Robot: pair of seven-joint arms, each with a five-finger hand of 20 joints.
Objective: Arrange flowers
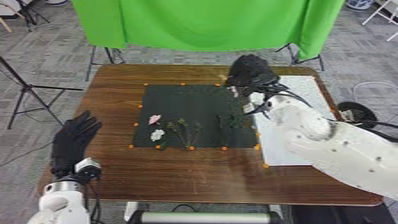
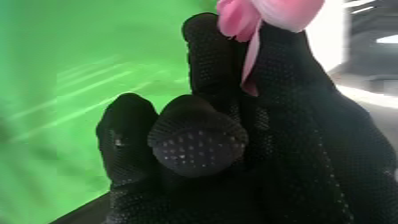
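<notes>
Pink flower (image 2: 289, 12) apparently pinched by bent thumb and near-straight fingers, my remote right hand (image 1: 251, 74) is moving fast above the table, likely for placing; my straight-fingered left hand (image 1: 71, 144) is leaving room.

Table (image 1: 178, 175): brown wood showed its grain under a soft sheen.
Curtain (image 1: 209, 22): bright green cloth fell in smooth folds.
Mat (image 1: 182, 106): dark, matt and flat-looking.
Sheet (image 1: 282, 146): white, with a smooth finish.
Floor (image 1: 53, 40): grey, matt, finely mottled.
Right hand (image 1: 251, 70): black fabric glove looked matt, its weave like mesh.
Fingertip (image 2: 200, 147): dark, rubbery-looking and rough with raised dots.
Pink flower (image 2: 289, 12): petals looked thin and smooth.
Right arm (image 1: 342, 152): white shell appeared smooth, like plastic.
</notes>
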